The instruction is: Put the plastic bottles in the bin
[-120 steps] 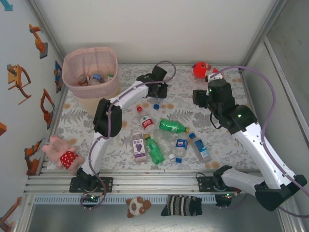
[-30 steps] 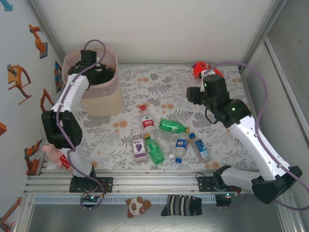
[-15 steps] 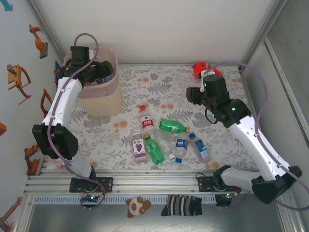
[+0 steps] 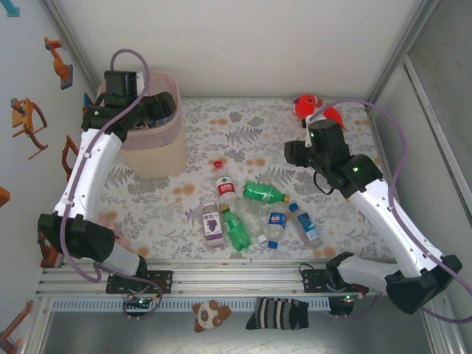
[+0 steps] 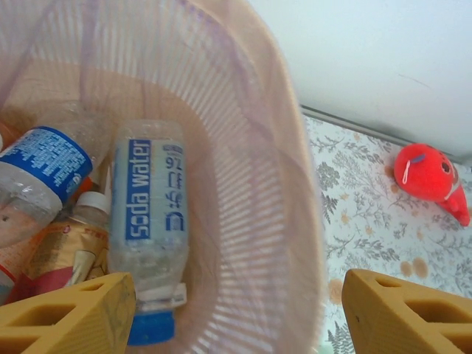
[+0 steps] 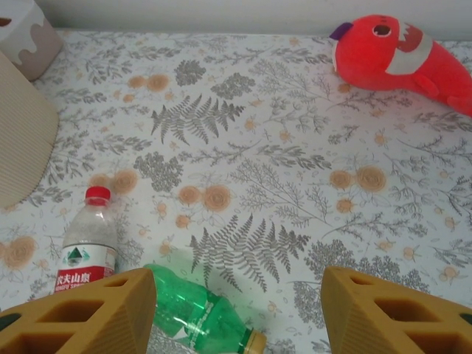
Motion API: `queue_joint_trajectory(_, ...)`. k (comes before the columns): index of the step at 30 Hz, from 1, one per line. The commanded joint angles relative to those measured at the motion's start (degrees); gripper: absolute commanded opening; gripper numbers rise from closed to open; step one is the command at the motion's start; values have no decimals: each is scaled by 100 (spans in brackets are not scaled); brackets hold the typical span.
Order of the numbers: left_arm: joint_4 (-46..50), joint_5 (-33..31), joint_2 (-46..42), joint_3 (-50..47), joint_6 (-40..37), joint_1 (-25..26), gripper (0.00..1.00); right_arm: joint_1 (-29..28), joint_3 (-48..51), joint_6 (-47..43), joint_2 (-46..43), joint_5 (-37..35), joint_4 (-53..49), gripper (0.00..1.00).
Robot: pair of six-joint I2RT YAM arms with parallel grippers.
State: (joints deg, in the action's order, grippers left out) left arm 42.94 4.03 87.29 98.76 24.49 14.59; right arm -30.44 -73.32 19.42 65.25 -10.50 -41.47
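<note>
Jaws, left: the left gripper (image 5: pixel 236 299) is held wide apart and empty, above the open mouth of the bin.
Jaws, right: the right gripper (image 6: pixel 237 284) is likewise apart with nothing between its fingers, hung over the far edge of the bottle cluster.
Table: on the fern-patterned table (image 4: pixel 243 118), about seven plastic bottles (image 4: pixel 275 225) are left lying on their sides near the middle, well apart from the bin.
Bin: the pink mesh bin (image 4: pixel 158 158) is set at the far left corner; a soda water bottle (image 5: pixel 151 214) and a blue-labelled bottle (image 5: pixel 44 166) are seen lying inside among others.
Step in hand: a drop is judged finished on the left and a fresh pick is judged due on the right.
Left arm: it is best raised clear of the rim before being swung back, since the mesh wall is close under the fingers.
Fish plush toy: the red fish plush toy (image 6: pixel 398 48) is to be left alone at the far edge.
Green bottle: the green bottle (image 6: pixel 195 313), just below the right fingers, is judged the nearest target; its body is best spanned crosswise at mid-length, as a round bottle may roll if pushed from one side.
Red-capped water bottle: the red-capped water bottle (image 6: pixel 88 247) lies just beside it and is not to be nudged on the way down.
Cap: the green bottle's yellow-orange cap (image 6: pixel 254 341) is too narrow to be gripped securely.
</note>
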Motion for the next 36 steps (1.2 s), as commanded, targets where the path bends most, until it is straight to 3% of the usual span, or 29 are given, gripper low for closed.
queue_joint_trajectory(1,270,-409,-164,48,79,371,73,38,72,81,-176,-48,-159,60)
queue_joint_trajectory(19,703,-2099,29,-426,855,2537,73,38,563,-225,-538,112,-171,60)
queue_joint_trajectory(25,821,-2651,-93,-360,580,2414,74,38,486,-310,-548,232,-167,59)
queue_joint_trajectory(36,686,-1937,-87,-86,-204,1502,74,38,377,-159,-610,75,-234,59)
